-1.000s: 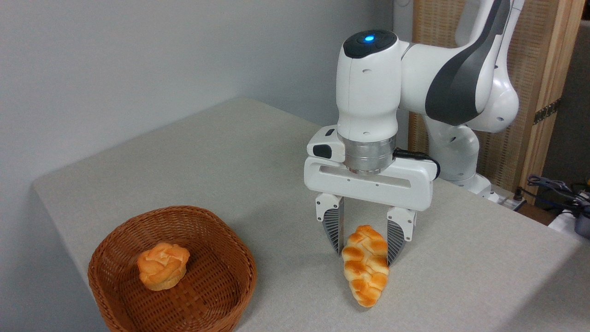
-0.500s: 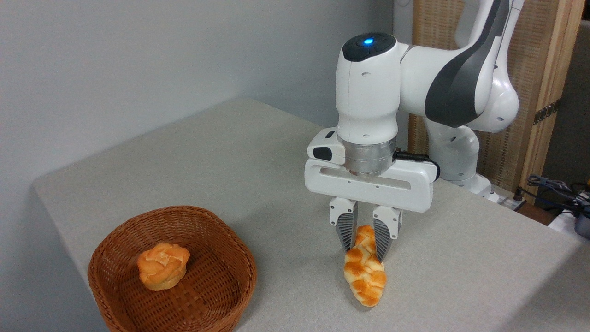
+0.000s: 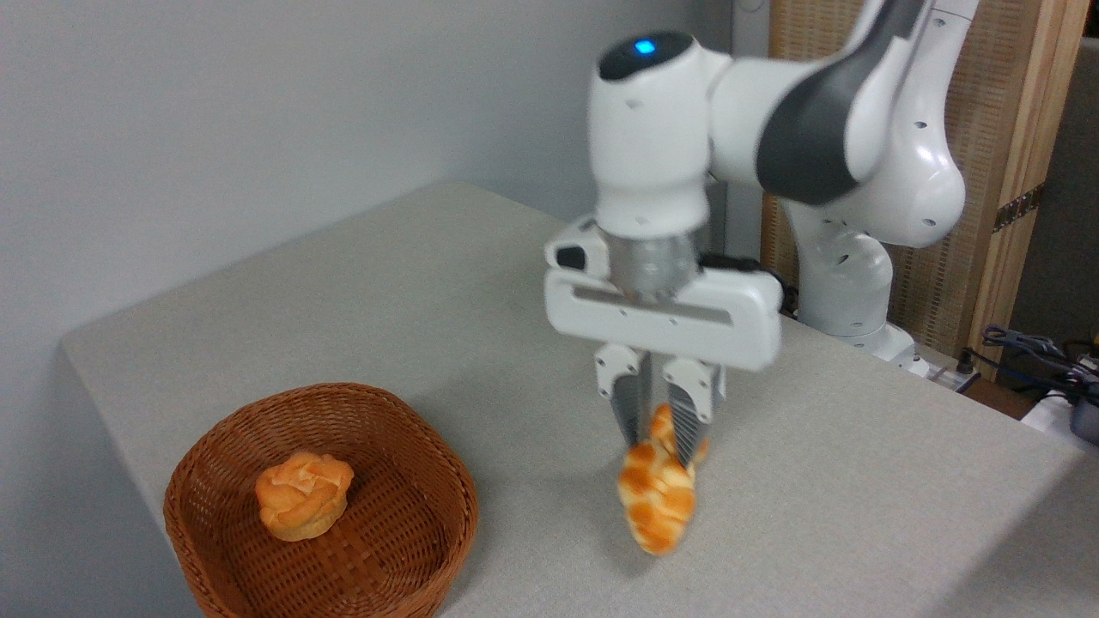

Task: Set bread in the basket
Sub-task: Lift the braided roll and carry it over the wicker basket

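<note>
Gripping the bread (image 3: 657, 502) near its upper end, the hand (image 3: 658, 455) points straight down with its two fingers (image 3: 629, 410) drawn close on either side of the loaf. The bread hangs tilted, its lower end dangling toward the bench (image 3: 859, 515), with a shadow beneath it; whether that end touches the surface cannot be told, as the arm and loaf are blurred. To the left, well apart from the loaf, the basket (image 3: 412, 549) sits on the bench near its front corner. A small round bun (image 3: 303, 495) lies inside the basket, left of its centre.
</note>
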{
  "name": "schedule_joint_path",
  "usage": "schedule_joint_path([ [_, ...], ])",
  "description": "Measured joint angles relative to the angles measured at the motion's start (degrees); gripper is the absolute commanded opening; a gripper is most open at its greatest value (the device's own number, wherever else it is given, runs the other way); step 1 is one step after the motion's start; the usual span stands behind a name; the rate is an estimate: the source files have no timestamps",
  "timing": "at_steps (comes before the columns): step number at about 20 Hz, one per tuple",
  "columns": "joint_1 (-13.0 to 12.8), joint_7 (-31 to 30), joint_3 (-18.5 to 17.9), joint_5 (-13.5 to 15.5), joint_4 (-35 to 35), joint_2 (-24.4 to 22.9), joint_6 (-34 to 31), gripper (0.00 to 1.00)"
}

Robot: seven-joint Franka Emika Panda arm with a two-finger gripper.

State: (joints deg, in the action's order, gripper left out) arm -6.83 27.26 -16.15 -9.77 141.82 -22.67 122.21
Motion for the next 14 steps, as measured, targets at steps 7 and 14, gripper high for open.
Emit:
schedule_joint_path([
  [7,-3.3,0.9,4.9,0.0,-9.2,1.1,-2.7,0.38],
  [14,-6.0,1.1,5.2,0.8,-17.8,9.4,3.0,0.38],
])
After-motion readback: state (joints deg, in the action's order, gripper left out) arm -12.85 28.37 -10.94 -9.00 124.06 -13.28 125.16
